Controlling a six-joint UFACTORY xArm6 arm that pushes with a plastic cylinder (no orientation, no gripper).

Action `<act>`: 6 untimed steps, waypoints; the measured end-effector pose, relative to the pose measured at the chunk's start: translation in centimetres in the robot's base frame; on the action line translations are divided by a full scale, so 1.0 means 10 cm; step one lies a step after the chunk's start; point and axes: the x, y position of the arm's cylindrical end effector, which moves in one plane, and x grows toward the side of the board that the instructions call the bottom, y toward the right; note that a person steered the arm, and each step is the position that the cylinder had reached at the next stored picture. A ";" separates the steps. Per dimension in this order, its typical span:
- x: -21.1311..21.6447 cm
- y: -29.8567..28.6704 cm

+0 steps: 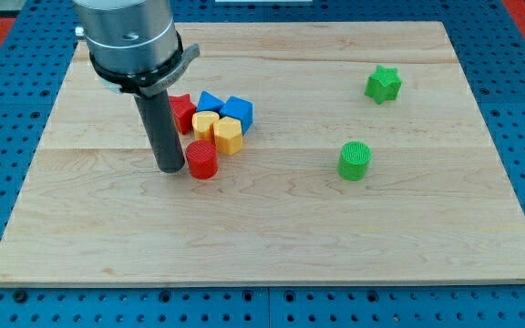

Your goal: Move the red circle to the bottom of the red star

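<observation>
**8 blocks on the board, rod tip beside the red circle**

Nearest the view's bottom, my tip (171, 169) rests on the wooden board (272, 237), touching or just left of the red circle (202, 159); as a bare rod, it grips nothing. Well right sits the green circle (355, 160). Behind the red circle cluster the yellow hexagon-like block (229, 134), a second yellow block (206, 123), the red star (182, 113) partly hidden by the rod, and 2 blue blocks (238, 111) (210, 101). Farthest, upper right, stands the green star (383, 84).
</observation>
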 end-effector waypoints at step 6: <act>-0.04 0.32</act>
